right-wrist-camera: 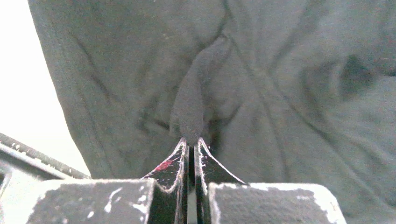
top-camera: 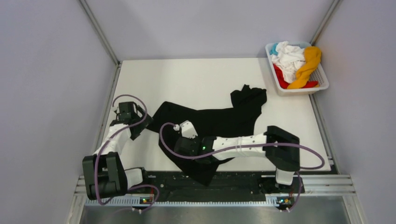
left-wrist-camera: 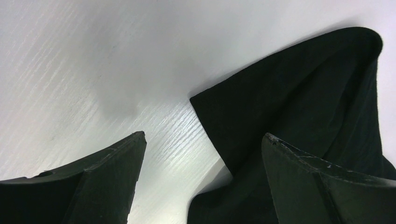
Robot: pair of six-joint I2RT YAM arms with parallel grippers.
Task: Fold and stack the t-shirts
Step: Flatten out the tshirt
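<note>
Noted white table (top-camera: 210, 79), grey walls round it, rail (top-camera: 327, 184) at near edge. Found black t-shirt (top-camera: 224, 119) sprawled across table mid, rumpled, far end bunched toward the basket side, near part reaching front edge betw. the arm bases. Not yet flat, so prob. no fold begun.

Saw right gripper (right-wrist-camera: 191, 142) pinched tight on a small tuck of the black cloth, approx. mid-body, fabric ridged up from the tips. Prob. gripped there to lift or drag shirt fully onto table for flattening.

Saw left gripper (left-wrist-camera: 204, 137) spread wide, holding nothing, low over table w/ a hemmed corner of the shirt betw. its fingers. Likely lined up to take that edge so both arms could stretch the cloth.

Logged white t-shirt (top-camera: 289, 56), orange-yellow t-shirt (top-camera: 308, 65), red t-shirt (top-camera: 280, 77), light blue t-shirt (top-camera: 274, 48) heaped in white basket (top-camera: 322, 86) at far right corner, well apart from the black one, left there for later turns.
</note>
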